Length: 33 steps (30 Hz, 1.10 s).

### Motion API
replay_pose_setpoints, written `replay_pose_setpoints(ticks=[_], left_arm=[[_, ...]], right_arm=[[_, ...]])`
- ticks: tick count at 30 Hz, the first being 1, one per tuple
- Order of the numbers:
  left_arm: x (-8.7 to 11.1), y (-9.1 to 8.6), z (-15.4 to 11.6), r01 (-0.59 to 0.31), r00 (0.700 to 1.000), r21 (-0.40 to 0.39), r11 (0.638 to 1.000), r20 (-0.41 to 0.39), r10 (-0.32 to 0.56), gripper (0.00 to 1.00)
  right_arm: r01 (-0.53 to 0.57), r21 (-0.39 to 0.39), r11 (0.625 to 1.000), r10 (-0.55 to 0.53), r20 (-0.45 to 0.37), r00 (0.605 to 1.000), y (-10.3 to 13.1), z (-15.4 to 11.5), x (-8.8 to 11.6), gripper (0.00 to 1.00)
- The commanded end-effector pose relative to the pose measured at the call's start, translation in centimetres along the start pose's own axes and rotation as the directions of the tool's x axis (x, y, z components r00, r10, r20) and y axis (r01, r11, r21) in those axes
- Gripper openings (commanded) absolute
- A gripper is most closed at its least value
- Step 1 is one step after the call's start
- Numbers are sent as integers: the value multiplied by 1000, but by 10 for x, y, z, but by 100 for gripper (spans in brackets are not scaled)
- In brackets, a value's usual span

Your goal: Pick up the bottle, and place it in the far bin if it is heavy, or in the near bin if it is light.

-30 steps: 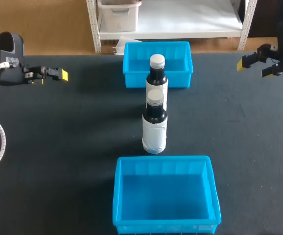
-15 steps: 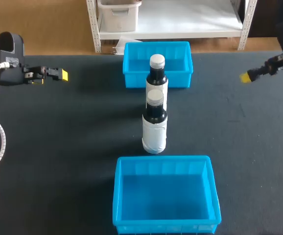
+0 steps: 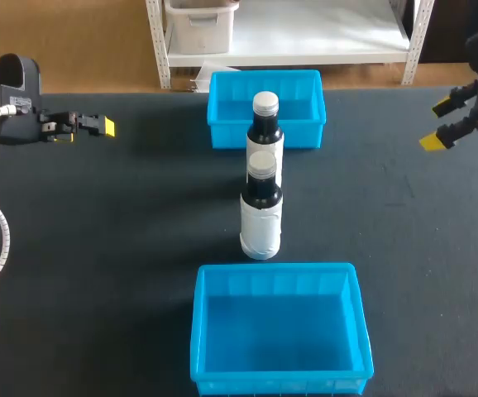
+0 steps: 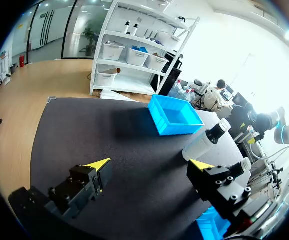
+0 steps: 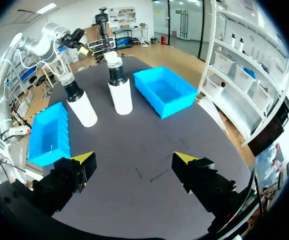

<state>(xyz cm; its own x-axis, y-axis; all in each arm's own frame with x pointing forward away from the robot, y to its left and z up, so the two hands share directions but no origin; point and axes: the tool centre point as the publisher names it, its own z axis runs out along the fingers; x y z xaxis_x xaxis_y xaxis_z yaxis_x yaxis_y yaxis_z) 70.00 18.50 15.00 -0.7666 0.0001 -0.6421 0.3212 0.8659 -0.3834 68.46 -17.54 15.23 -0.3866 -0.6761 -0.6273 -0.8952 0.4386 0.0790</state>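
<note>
1. Now you have two bottles upright in the middle of the table (image 3: 98, 248), the near bottle (image 3: 260, 217) just before the far bottle (image 3: 265, 136). Each is dark with a white label and a pale cap.
2. You count two blue bins: the far bin (image 3: 227, 132) at the table's far edge and the near bin (image 3: 202, 331) at its near edge.
3. Your left gripper (image 3: 102, 126) by the left edge and your right gripper (image 3: 437, 124) by the right edge both gape wide, holding nothing.

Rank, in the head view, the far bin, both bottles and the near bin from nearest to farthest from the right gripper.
1. Far bin, at the back, closest to the right gripper.
2. Rear bottle, just in front of it.
3. Front bottle, mid-table.
4. Near bin, at the front edge.
</note>
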Motion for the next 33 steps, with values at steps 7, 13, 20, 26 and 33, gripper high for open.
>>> replay_pose_setpoints(ticks=[7,13,20,26,33], left_arm=[[0,0,0,0,1000,0,1000,0,0,100],[0,0,0,0,1000,0,1000,0,0,100],[0,0,0,0,1000,0,1000,0,0,100],[0,0,0,0,1000,0,1000,0,0,100],[0,0,0,0,1000,0,1000,0,0,100]], right_arm=[[248,-72,966,-238,126,963,44,28,-26,100],[261,-43,964,-253,138,958,76,52,-42,100],[267,-56,962,-260,114,959,112,81,-62,100],[293,-113,950,-280,118,953,129,99,-77,100],[309,-179,934,-285,150,947,139,119,-91,100]])
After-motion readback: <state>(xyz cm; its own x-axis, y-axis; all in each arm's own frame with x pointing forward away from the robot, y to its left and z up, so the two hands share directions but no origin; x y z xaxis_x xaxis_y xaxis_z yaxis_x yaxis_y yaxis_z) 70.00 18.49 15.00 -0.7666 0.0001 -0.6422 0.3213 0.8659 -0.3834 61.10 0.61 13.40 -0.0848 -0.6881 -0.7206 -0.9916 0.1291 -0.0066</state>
